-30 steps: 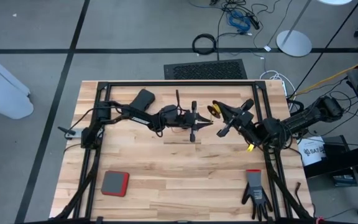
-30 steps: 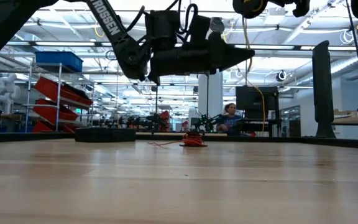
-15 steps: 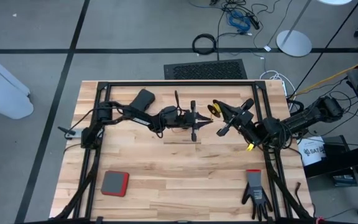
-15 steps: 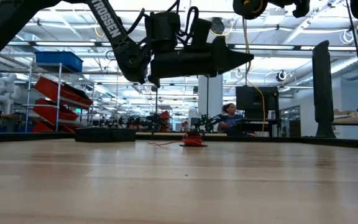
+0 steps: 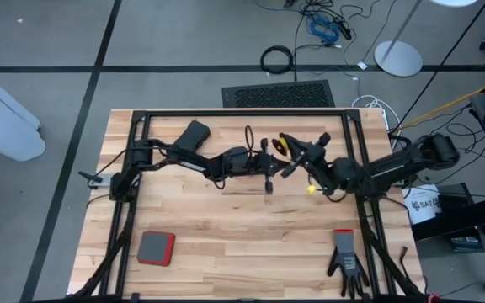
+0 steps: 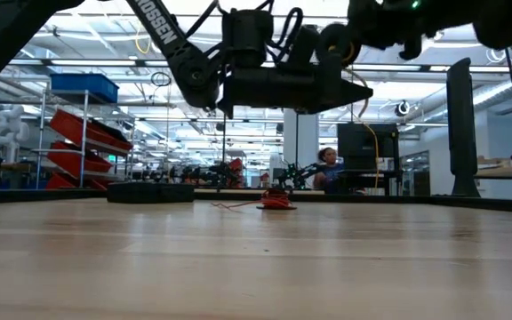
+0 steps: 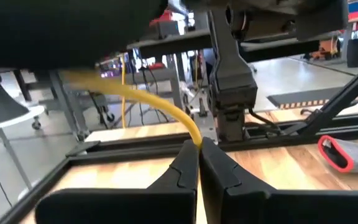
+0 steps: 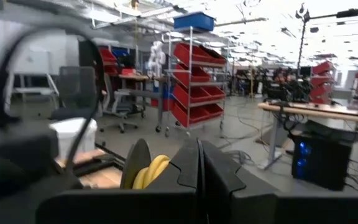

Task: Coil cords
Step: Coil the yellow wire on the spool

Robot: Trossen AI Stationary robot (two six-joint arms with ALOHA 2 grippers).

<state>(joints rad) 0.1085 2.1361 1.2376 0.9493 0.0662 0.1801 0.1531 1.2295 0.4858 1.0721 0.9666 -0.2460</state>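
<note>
The yellow cord [image 7: 160, 102] runs from my left gripper [image 7: 199, 144], which is shut on it, up toward its black reel [image 5: 285, 145]. The reel with yellow turns on it [image 8: 143, 169] sits beside the shut fingers of my right gripper [image 8: 199, 155]. Both grippers meet above the table's middle, well clear of the wood, left [image 5: 268, 168] and right [image 5: 293, 162]. The reddish-orange cord [image 6: 276, 201] lies bunched on the table farther back, a loose strand [image 6: 229, 206] trailing from it. My left gripper pinches the yellow cord [image 7: 196, 138] between its two fingertips, which come level from the table's left. The cord rises from the fingertips in a slack curve, clear of the table. My right gripper is shut beside the reel's black disc [image 8: 134, 167] and carries it in the air. Its own fingers hide the place of contact.
A grey pad with a red rim [image 5: 156, 248] lies near the front left. A black glove with a red cuff [image 5: 345, 257] lies at the front right. A black block [image 5: 194, 135] sits at the back left. The black frame rails [image 5: 242, 113] border the table.
My right gripper has gone toward the table's left with the yellow reel and come down a little, closing in on my left gripper. My left gripper has shifted slightly toward the table's right, and has just shut on the cord.
</note>
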